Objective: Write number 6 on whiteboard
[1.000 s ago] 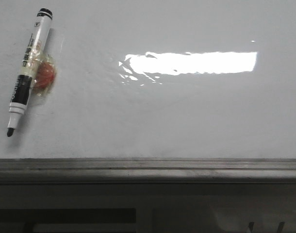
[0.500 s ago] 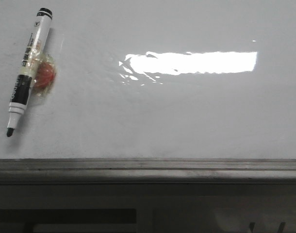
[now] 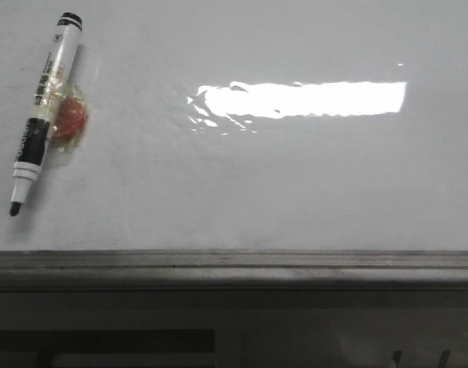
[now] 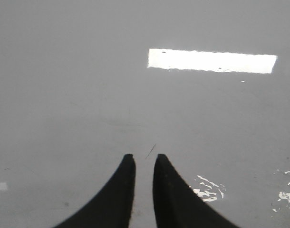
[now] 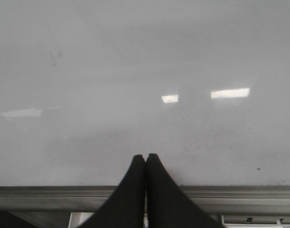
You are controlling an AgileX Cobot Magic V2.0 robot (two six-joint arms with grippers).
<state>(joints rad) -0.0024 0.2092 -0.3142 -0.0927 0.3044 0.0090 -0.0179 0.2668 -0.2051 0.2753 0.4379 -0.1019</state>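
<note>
On the whiteboard [image 3: 295, 184] the marker [image 3: 44, 111] lies unmoved, left jaws slightly parted, right jaws closed, both empty.

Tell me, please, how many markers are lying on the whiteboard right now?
1. The marker lies at the far left of the whiteboard, uncapped tip pointing toward the frame, beside a small red object. More could lie outside the views.

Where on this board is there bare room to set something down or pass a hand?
Nearly all of the whiteboard is bare: from the marker rightward, and down to the grey frame strip. Only the far-left part is taken, by the marker and the red blob beside it. No 6 is drawn yet.
</note>
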